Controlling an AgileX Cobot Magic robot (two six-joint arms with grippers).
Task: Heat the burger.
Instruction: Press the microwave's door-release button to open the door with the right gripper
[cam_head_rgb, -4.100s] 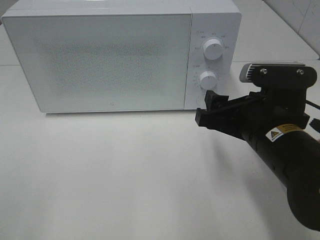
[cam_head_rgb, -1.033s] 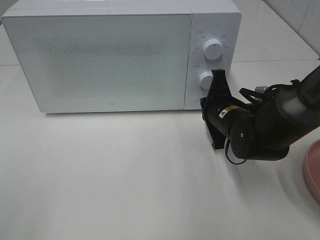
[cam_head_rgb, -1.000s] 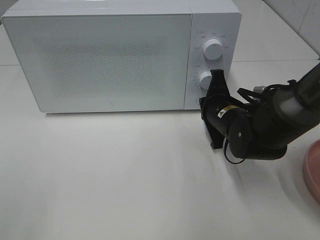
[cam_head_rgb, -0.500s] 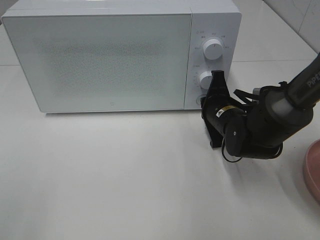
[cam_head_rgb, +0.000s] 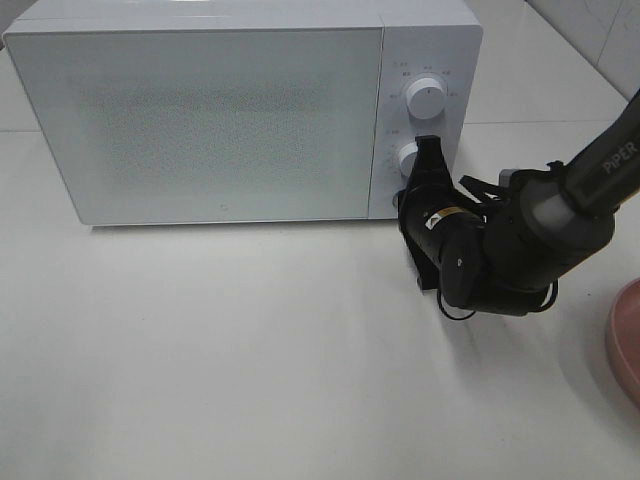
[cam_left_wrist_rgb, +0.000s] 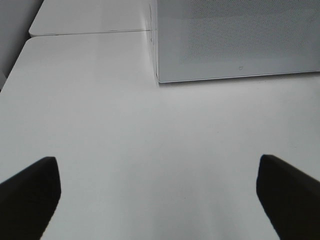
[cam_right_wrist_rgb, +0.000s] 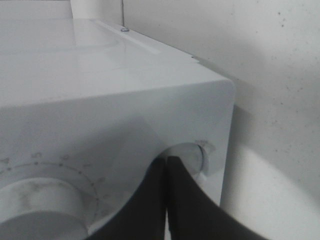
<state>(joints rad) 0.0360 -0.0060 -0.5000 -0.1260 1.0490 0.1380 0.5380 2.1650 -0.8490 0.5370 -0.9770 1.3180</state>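
While my right claw (cam_right_wrist_rgb: 166, 159), clenched, hides part of the round button (cam_right_wrist_rgb: 190, 151) on the microwave (cam_head_rgb: 200, 120), my arm (cam_head_rgb: 575, 195) reads "PiPER"; left claw (cam_left_wrist_rgb: 156, 166) released; pink plate (cam_head_rgb: 626, 342) cropped.

Reading "PiPER" in white on the black right arm (cam_head_rgb: 612, 163) (microwave (cam_head_rgb: 200, 120) dial markings being too small).

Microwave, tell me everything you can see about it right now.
The microwave is a white, glossy box standing upright on the white table, door shut, its window speckled. The control panel on its right carries an upper knob and a lower knob. The shut right gripper seems to touch the round button below them.
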